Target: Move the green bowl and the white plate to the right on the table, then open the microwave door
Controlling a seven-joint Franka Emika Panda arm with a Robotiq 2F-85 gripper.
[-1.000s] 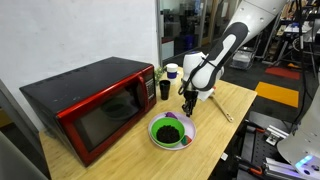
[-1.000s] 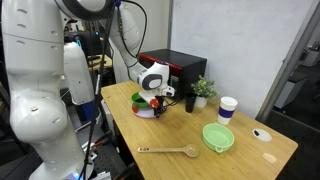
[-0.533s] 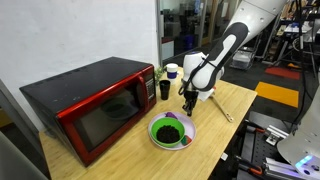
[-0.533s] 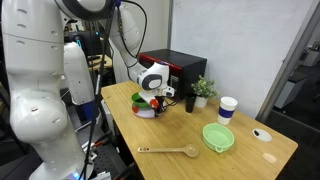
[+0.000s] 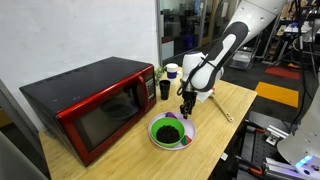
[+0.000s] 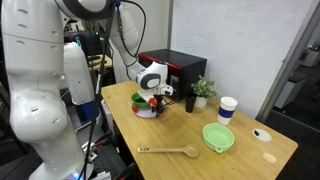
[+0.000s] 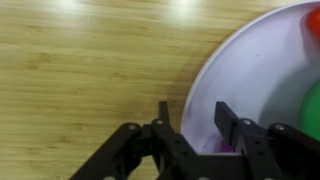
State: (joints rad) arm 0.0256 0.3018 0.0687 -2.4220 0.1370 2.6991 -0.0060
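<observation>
The white plate [image 5: 170,132], with a green bowl with dark contents on it, lies on the wooden table [image 5: 235,97] in front of the red microwave door [image 5: 105,115]. It also shows in an exterior view [image 6: 142,106] and in the wrist view [image 7: 250,70]. My gripper [image 5: 187,108] is low over the plate's edge. In the wrist view it [image 7: 195,118] is open, with one finger on each side of the plate's rim. Another green bowl [image 6: 218,137] sits apart near the table's other end. The microwave door is shut.
A wooden spoon [image 6: 170,151] lies near the table's front edge. A black mug [image 6: 189,101], a small plant [image 6: 203,90] and a paper cup [image 6: 227,108] stand along the back beside the microwave [image 6: 172,68]. The wall is close behind.
</observation>
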